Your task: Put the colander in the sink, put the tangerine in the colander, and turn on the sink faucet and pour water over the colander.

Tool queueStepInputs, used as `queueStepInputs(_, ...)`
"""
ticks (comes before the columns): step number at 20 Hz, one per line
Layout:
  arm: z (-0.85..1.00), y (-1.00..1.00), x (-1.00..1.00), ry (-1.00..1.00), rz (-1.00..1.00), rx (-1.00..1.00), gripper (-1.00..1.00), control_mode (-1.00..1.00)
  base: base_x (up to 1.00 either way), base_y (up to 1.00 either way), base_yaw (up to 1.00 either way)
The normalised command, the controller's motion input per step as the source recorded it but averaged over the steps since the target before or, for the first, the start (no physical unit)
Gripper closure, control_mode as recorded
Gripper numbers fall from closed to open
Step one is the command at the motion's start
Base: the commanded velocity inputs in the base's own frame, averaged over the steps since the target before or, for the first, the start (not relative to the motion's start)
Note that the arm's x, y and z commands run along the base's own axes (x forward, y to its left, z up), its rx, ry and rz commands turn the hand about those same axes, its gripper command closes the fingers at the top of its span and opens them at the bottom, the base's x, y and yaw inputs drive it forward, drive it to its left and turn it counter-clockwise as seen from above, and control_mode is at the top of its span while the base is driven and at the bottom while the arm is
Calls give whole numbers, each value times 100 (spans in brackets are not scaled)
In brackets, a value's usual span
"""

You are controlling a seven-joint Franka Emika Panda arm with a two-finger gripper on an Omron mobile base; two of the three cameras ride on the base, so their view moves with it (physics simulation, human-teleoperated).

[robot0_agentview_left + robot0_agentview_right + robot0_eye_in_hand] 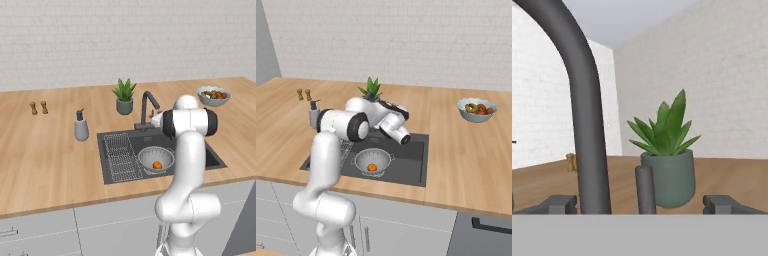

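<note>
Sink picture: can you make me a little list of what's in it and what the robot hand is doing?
sink: dark basin set in the wooden counter
colander: sits in the sink, beside the wire rack
tangerine: inside the colander
sink faucet: no water seen running
gripper: open, fingertips either side of the faucet's small lever
plant: potted, behind the faucet
left to do: turn on the water

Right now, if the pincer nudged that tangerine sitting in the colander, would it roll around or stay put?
The tangerine looks round and smooth, so it would probably roll. The colander curves up around it, so it likely settles back at the bottom. It seems small and light.
</note>
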Motion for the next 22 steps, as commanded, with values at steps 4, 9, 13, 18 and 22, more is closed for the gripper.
queueStepInputs(4, -31, -3, 28, 0, 9, 11, -100, -100, 0, 0, 0)
queueStepInputs(9, -28, 0, 38, 0, 7, 9, -100, -100, 0, 0, 0)
queueStepInputs(13, -8, 0, 30, 0, 2, 4, 100, -100, 0, 0, 0)
queueStepInputs(18, 0, -3, 0, 0, -1, 0, 100, -100, 0, 0, 0)
queueStepInputs(22, 12, -1, -8, 0, -14, 0, 100, -100, 0, 0, 0)
